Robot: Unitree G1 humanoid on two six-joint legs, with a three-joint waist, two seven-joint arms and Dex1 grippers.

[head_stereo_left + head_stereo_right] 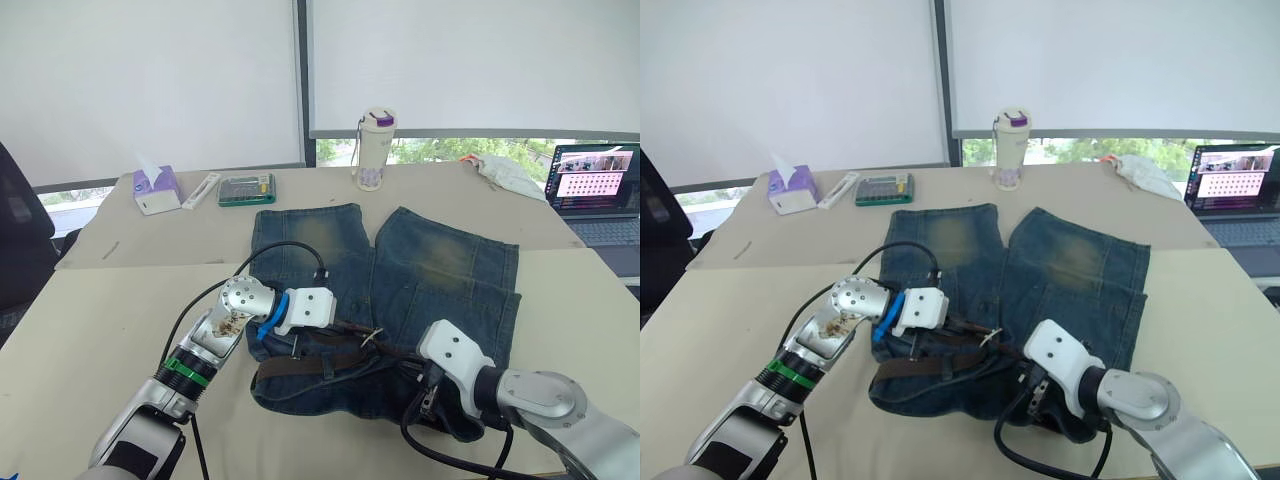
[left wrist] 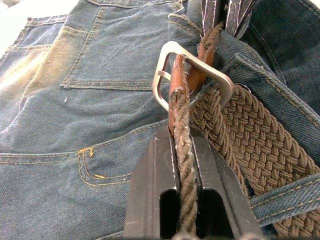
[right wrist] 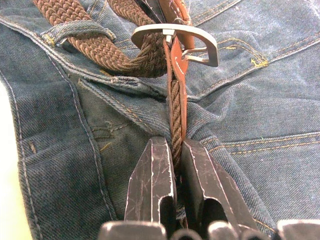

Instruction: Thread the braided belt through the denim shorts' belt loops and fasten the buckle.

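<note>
The denim shorts (image 1: 400,265) lie flat on the table, waistband towards me. The braided belt (image 1: 300,367) runs along the waistband, passing under a belt loop (image 3: 80,31). The silver buckle (image 2: 192,75) stands tilted above the denim, with the belt's leather end through it. My left gripper (image 2: 182,135) is shut on the braided strap just short of the buckle. From the opposite side, my right gripper (image 3: 174,145) is shut on the strap where it meets the brown leather tab. The two grippers face each other across the buckle (image 1: 372,337), a few centimetres apart.
Along the table's far side stand a tissue box (image 1: 157,190), a white stick-like item (image 1: 203,189), a calculator (image 1: 246,190) and a bottle (image 1: 375,150). A white cloth (image 1: 505,172) and an open laptop (image 1: 595,190) are at the far right.
</note>
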